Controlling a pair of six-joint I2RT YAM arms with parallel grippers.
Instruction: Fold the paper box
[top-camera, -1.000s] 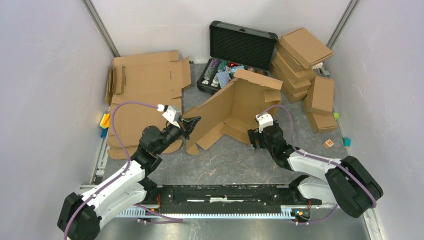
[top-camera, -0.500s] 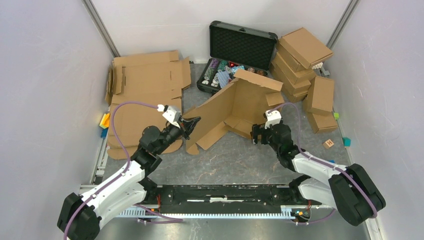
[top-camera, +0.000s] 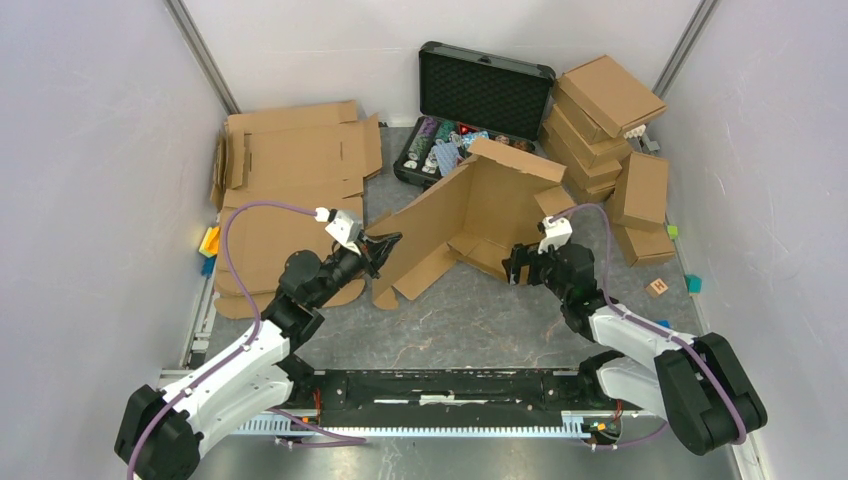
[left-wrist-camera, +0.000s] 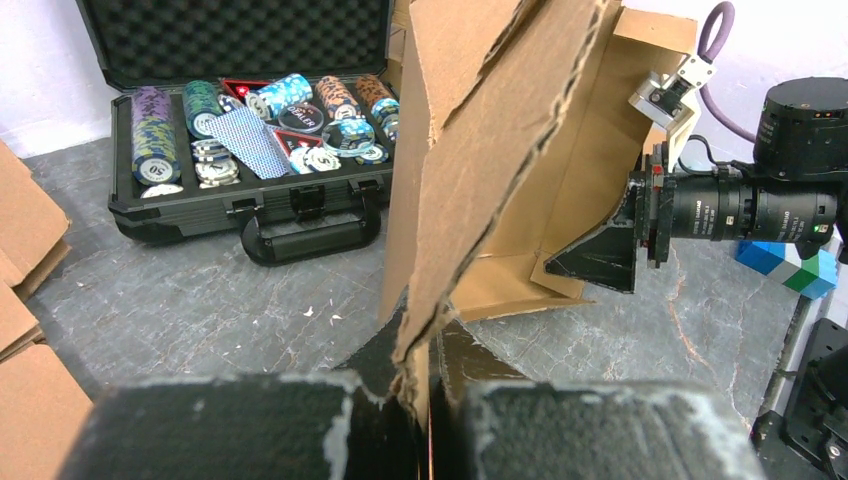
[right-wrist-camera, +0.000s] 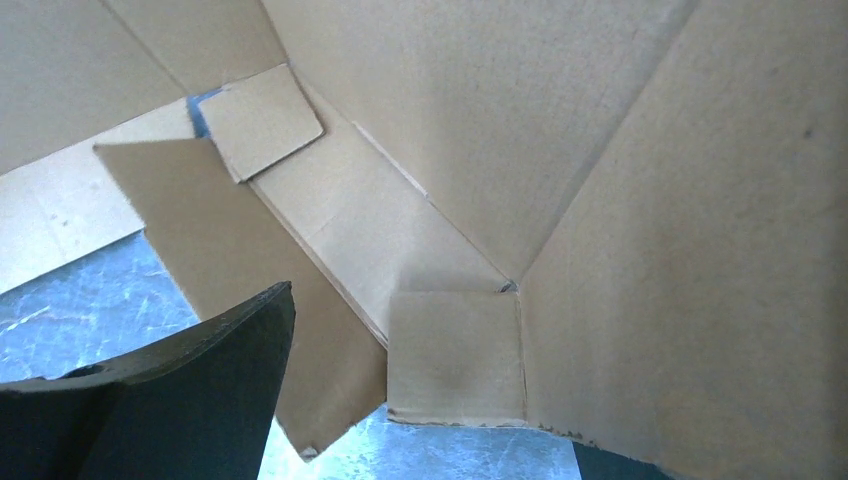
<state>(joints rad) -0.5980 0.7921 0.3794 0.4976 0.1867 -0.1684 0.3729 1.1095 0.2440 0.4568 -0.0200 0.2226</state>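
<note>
The paper box (top-camera: 470, 210) is a brown cardboard piece standing half raised in the middle of the table, with its panels tilted up and flaps on the grey surface. My left gripper (top-camera: 385, 246) is shut on its left edge. In the left wrist view the ragged cardboard edge (left-wrist-camera: 470, 200) runs down between the closed fingers (left-wrist-camera: 432, 395). My right gripper (top-camera: 515, 266) is open at the box's right side. In the right wrist view a small square tab (right-wrist-camera: 455, 355) lies between the spread fingers (right-wrist-camera: 170, 400), and a large panel (right-wrist-camera: 690, 250) covers the right finger.
An open black case (top-camera: 480, 95) with chips stands behind the box. Folded brown boxes (top-camera: 605, 120) are stacked at the back right. Flat cardboard blanks (top-camera: 290, 165) lie at the back left. Small coloured blocks (top-camera: 208, 242) and a wooden cube (top-camera: 657, 287) sit near the side walls.
My right gripper has moved up and slightly farther back along the box's right side, and the right flap has shifted a little with it. The left arm has held still.
</note>
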